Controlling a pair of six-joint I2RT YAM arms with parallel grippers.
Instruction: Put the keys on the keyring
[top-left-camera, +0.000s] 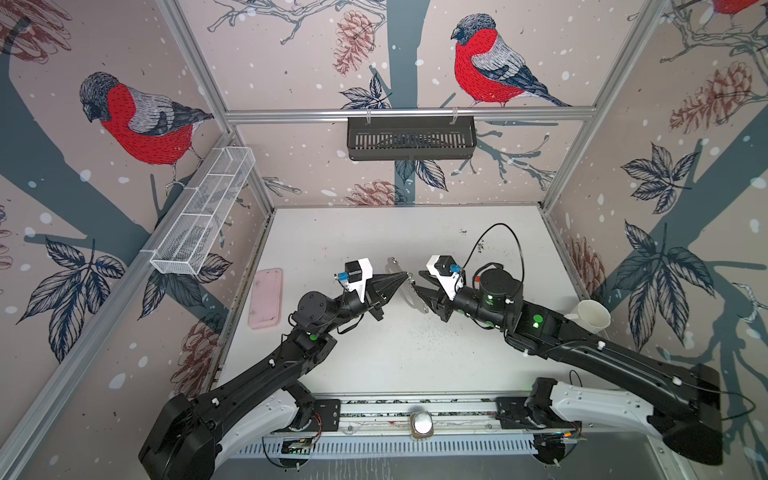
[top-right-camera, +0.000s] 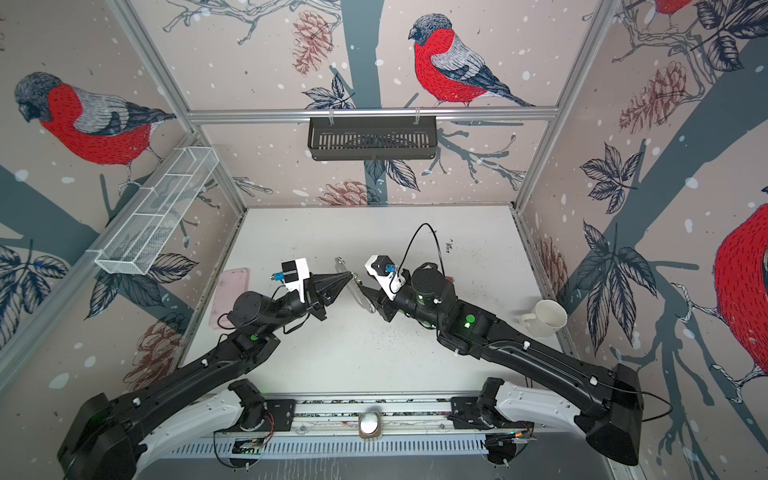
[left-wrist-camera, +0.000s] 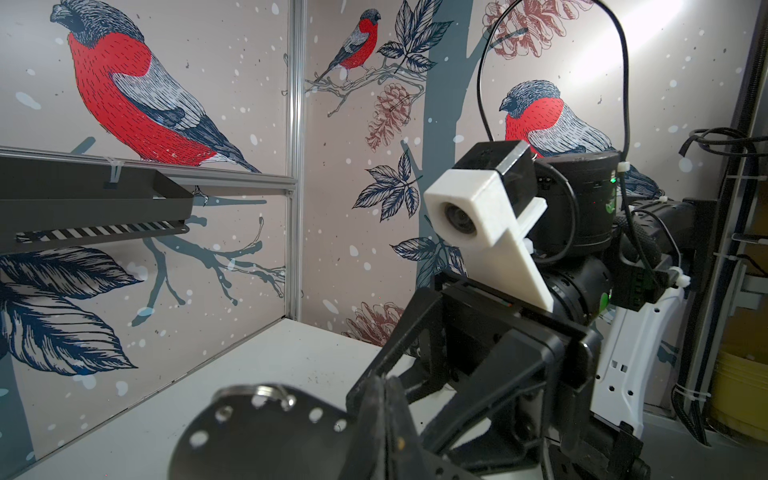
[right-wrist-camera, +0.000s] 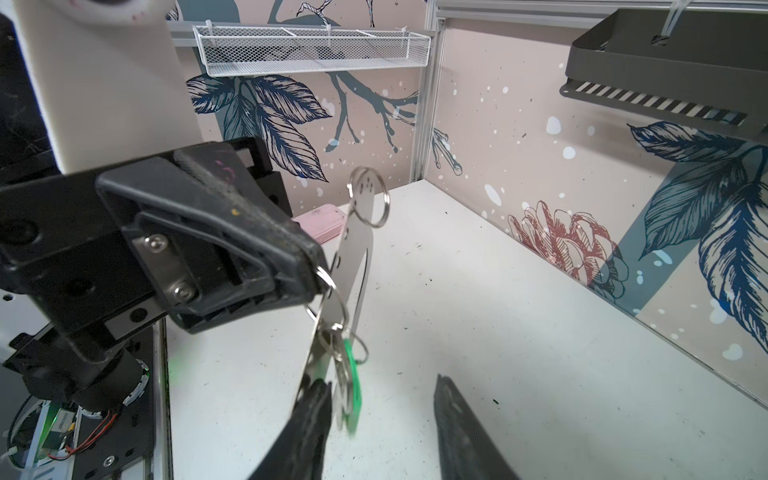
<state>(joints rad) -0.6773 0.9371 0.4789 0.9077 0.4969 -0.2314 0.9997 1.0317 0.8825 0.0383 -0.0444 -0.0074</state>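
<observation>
Holds keyring (right-wrist-camera: 355, 253) clear of table (top-left-camera: 374, 357), roughly level lengthwise, above mid-table. Pinches its edge with left gripper (right-wrist-camera: 318, 276), clenched tight on the plate. Carries green key (right-wrist-camera: 352, 378) on lower ring (right-wrist-camera: 343, 311), tag hanging down. Bears another ring (right-wrist-camera: 386, 203) through a hole at the far end. Opens right gripper (right-wrist-camera: 382, 399) partway, released, grasping nothing. Sets one finger (right-wrist-camera: 309, 419) just beside keyring's near end and the green tag; cannot tell whether touching. In both top views, points the two grippers at each other, almost tip to tip, with keyring (top-left-camera: 415, 297) between. Farther out: case (top-left-camera: 266, 297) flat near table's left edge, mug (top-left-camera: 592, 316) at the right edge, both well apart from keyring.
</observation>
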